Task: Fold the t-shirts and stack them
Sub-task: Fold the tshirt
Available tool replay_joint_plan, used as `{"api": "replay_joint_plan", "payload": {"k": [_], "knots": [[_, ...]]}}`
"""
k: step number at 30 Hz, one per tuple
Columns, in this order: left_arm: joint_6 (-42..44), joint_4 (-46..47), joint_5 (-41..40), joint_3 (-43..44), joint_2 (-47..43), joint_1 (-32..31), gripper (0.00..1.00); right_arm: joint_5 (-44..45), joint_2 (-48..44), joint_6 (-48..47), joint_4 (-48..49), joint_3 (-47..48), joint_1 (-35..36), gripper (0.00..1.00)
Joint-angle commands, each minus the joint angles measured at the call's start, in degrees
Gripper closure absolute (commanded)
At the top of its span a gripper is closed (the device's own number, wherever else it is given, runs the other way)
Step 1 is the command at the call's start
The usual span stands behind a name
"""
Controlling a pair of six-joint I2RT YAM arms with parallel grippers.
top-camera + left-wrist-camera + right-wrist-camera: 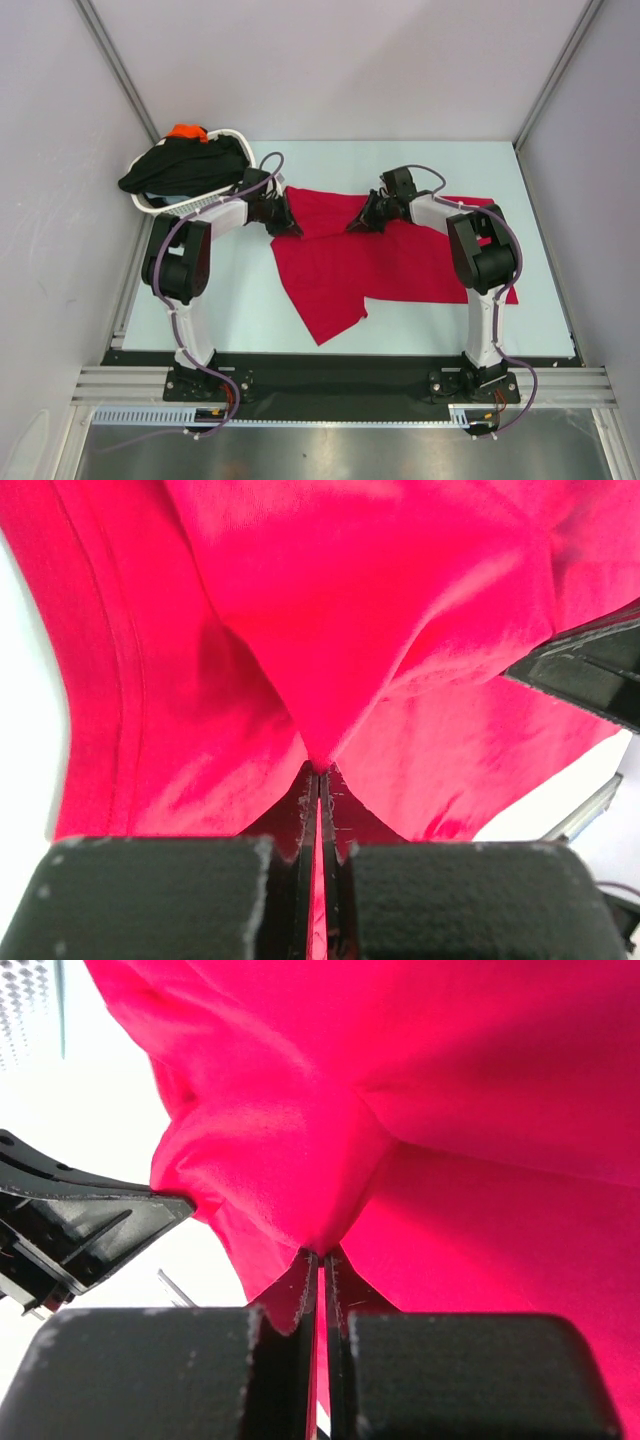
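Observation:
A crimson red t-shirt lies spread and rumpled across the middle of the table. My left gripper is shut on a pinch of its cloth a little in from the shirt's left edge; the left wrist view shows red cloth drawn tight into the closed jaws. My right gripper is shut on the shirt in front of its far edge, cloth bunched into its jaws. A black t-shirt and an orange one lie heaped in the basket at the back left.
The white woven basket stands at the table's far left corner, just behind my left arm. Grey walls with metal posts close in the table on three sides. The pale table top shows behind and in front of the red shirt.

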Motion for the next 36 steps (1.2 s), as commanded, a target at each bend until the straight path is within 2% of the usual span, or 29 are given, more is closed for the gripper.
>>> {"api": "replay_joint_plan", "payload": {"k": [1, 15, 17, 20, 21, 23, 28, 31, 32, 33, 36], "knots": [[0.78, -1.76, 2.54, -1.44, -3.75, 0.48, 0.99, -2.16, -0.96, -4.13, -4.06, 2.47, 0.07, 1.0], [0.34, -1.4, 3.43, -5.31, -4.71, 0.75, 0.95, -2.69, -0.17, -7.3, -11.0, 2.56, -0.45, 0.99], [0.25, -1.84, 3.69, -5.14, -4.28, 0.75, 0.85, -2.26, 0.0, -7.91, -11.79, 2.74, -0.54, 0.96], [1.39, -2.89, 2.03, -5.84, -6.55, 0.75, 0.65, -1.46, -0.78, -10.28, -15.56, 3.35, -1.24, 0.86], [2.35, -3.25, -1.29, -6.01, -7.87, 0.75, 0.48, -0.85, -1.05, -11.07, -16.79, 3.88, -2.11, 0.76], [4.9, -4.04, -4.03, -6.1, -11.9, 0.75, 0.39, -0.15, -2.36, -13.8, -19.78, 4.23, -3.61, 0.71], [9.03, -5.1, -10.72, 0.56, -12.46, 0.75, 0.32, 2.92, -10.79, -18.63, -22.34, 3.97, -9.22, 0.51], [9.65, -2.91, -12.57, 5.74, -7.89, 0.75, 0.3, 6.09, -14.14, -19.96, -22.96, 3.97, -13.45, 0.39], [9.65, -1.68, -13.53, 7.33, -6.31, 0.75, 0.29, 7.84, -14.49, -20.22, -22.7, 3.97, -17.2, 0.34], [9.83, -1.49, -13.97, 9.26, -2.64, 0.75, 0.27, 8.55, -14.58, -20.4, -22.61, 4.14, -18.98, 0.26], [10.53, -0.44, -18.79, 16.3, 2.3, 0.48, 0.25, 9.61, -13.27, -21.71, -22.08, 6.42, -26.62, 0.21]]}}
